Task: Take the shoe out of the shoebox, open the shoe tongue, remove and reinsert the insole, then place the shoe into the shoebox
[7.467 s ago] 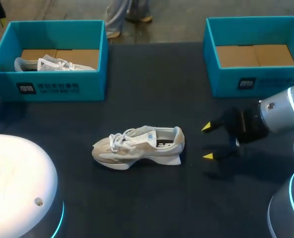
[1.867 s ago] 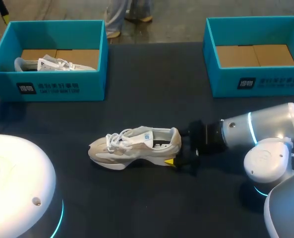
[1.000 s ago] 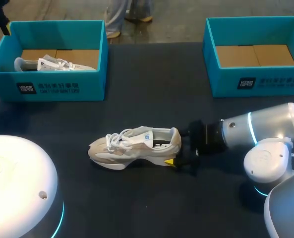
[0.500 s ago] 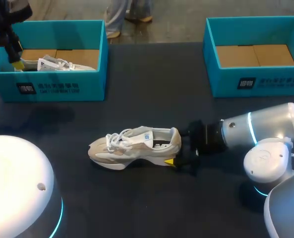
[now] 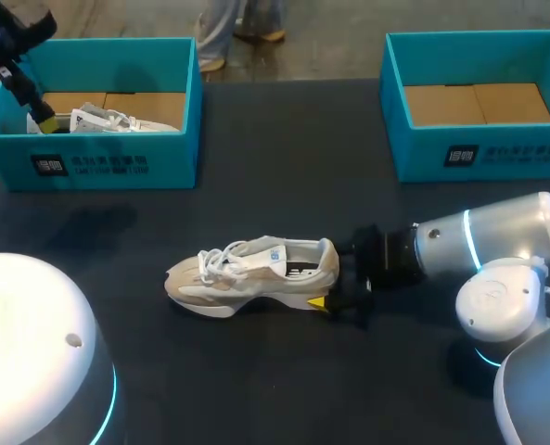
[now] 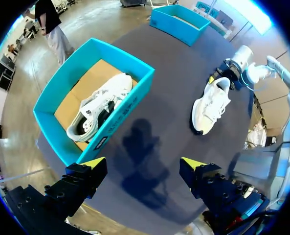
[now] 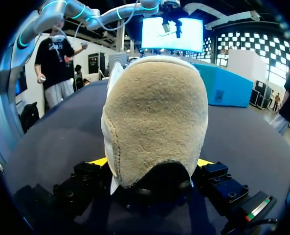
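A beige and white shoe (image 5: 252, 271) stands upright on the dark table, toe to the left. My right gripper (image 5: 323, 276) straddles its heel and is shut on it; one yellow tip shows at the near side. In the right wrist view the tan heel (image 7: 154, 117) fills the space between the fingers of that gripper (image 7: 152, 164). My left gripper (image 5: 41, 116) hangs open at the far left, over the end of the left teal shoebox (image 5: 117, 162). A second white shoe (image 5: 103, 119) lies in that box. In the left wrist view the left gripper (image 6: 142, 161) is high above the table with nothing in it.
A second teal shoebox (image 5: 479, 153) stands at the back right with only its cardboard floor showing. In the left wrist view the left box (image 6: 135, 93), the boxed shoe (image 6: 98, 110) and the table shoe (image 6: 211, 105) lie ahead of the gripper.
My left arm has come into view at the far left and shifted a little to the right over the left box. The right gripper has moved across and down to the shoe's heel, and the shoe has barely moved.
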